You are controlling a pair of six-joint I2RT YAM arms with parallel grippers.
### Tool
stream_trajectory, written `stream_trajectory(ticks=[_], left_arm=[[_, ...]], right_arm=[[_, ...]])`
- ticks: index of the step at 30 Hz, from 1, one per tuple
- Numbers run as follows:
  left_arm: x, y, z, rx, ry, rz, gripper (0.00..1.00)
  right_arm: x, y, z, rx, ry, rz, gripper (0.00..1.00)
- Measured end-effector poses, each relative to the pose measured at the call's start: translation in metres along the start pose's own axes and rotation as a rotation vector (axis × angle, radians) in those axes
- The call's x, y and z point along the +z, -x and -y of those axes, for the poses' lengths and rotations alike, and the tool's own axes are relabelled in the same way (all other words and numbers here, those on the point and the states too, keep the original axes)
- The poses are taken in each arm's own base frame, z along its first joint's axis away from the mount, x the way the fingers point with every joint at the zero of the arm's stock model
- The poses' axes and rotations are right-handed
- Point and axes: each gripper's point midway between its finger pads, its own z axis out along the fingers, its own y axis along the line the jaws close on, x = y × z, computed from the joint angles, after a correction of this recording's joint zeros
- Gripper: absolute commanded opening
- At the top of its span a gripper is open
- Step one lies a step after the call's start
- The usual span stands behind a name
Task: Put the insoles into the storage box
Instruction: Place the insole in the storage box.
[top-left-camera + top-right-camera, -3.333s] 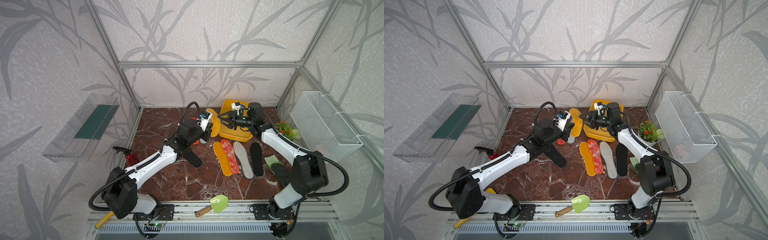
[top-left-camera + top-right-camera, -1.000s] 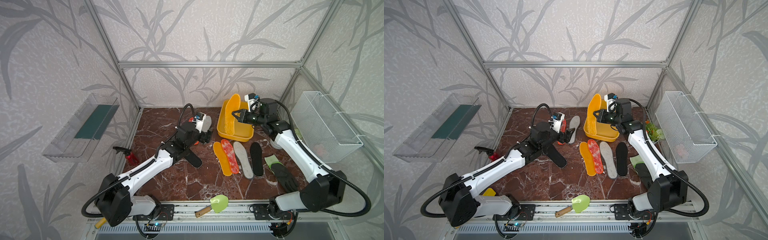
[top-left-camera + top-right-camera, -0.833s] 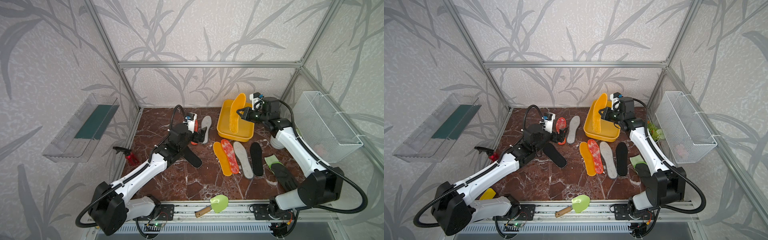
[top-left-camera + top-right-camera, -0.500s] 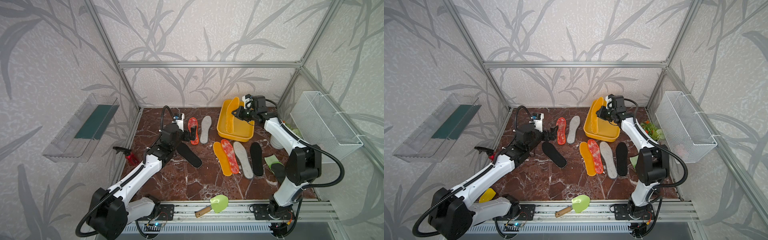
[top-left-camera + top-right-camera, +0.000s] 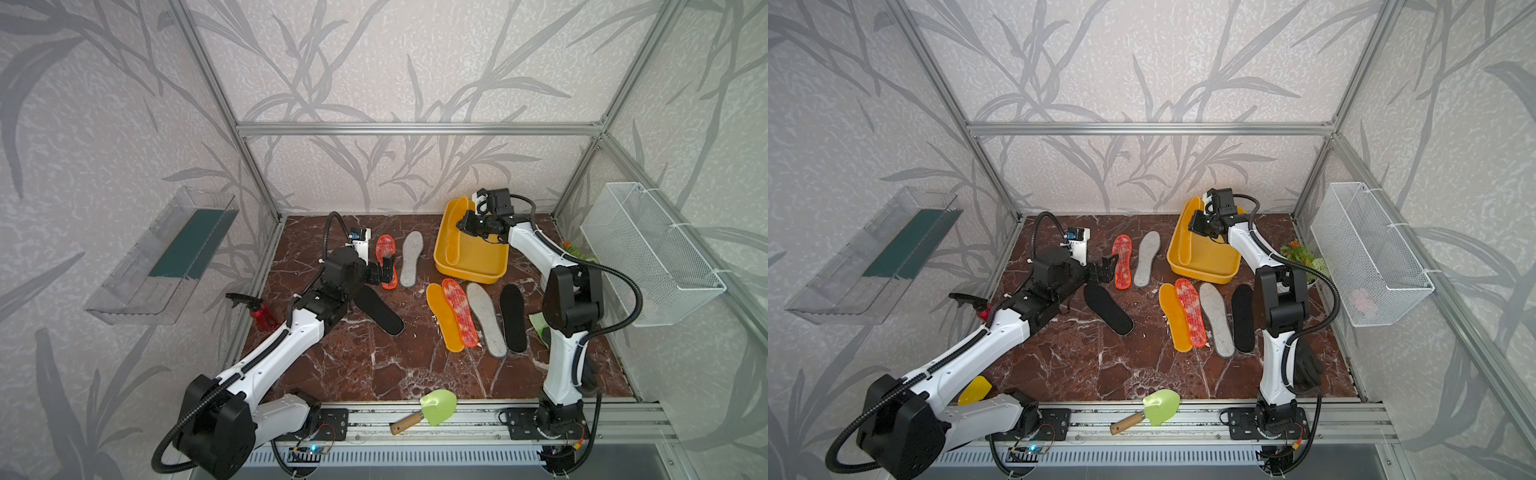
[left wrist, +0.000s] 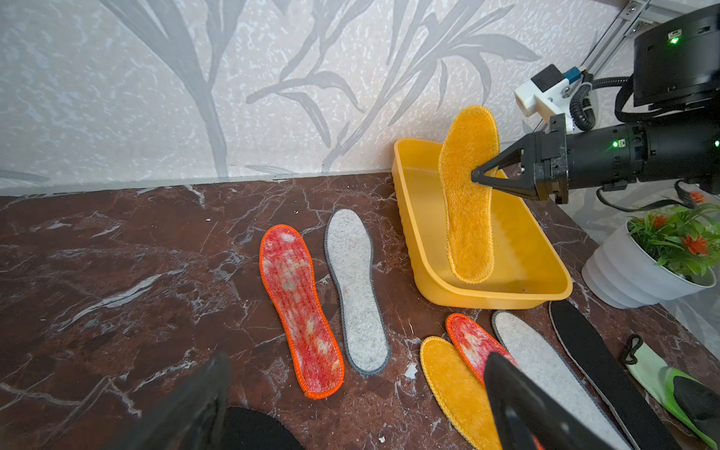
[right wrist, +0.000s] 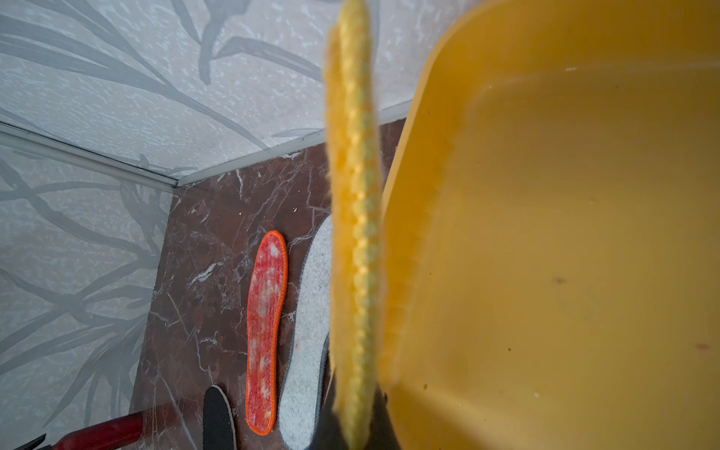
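1. The storage box (image 5: 469,275), a shallow yellow tub, sits on the marble-patterned counter (image 5: 353,365) at upper centre-right in both top views, close to the back wall.
2. One yellow-orange insole (image 6: 467,218) stands on edge in the box, its lower end inside the tub and its upper end above the rim. Whether it touches the tub floor cannot be told.
3. The right pincer (image 6: 476,178) is pressed together on that insole's edge, about halfway along its length.
4. The left pincer (image 5: 382,272) is spread wide and empty, left of centre in the frame. It hangs over the lower end of a red-white mottled insole (image 5: 385,253), with a grey felt insole (image 5: 411,259) just beside that and a black insole (image 5: 380,309) below.
5. Four more lie in a row just below the box in frame: a second yellow-orange insole (image 5: 444,319), a second red-white insole (image 5: 460,311), a second grey insole (image 5: 486,321) and a second black insole (image 5: 512,318).
6. The clear wall bin (image 5: 137,286) at the left edge holds a dark green sheet (image 5: 187,245).
7. The white wire basket (image 5: 652,257) at the right edge holds a pale pink item (image 5: 1362,300), too small to identify.
8. A white pot (image 6: 631,280) right of the box holds green leaves and orange flowers.
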Motion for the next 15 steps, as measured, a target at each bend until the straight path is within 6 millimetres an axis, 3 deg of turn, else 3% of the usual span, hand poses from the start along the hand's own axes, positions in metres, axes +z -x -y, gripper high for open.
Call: stream_trajectory(ticks=[5, 15], left_arm=[[0.0, -0.001, 0.0, 0.001, 0.002, -0.004, 0.99], [0.0, -0.001, -0.001, -0.001, 0.006, -0.003, 0.99]], right_arm=[[0.007, 0.014, 0.005, 0.0, -0.001, 0.018, 0.0], [0.022, 0.007, 0.026, 0.039, -0.031, -0.008, 0.0]])
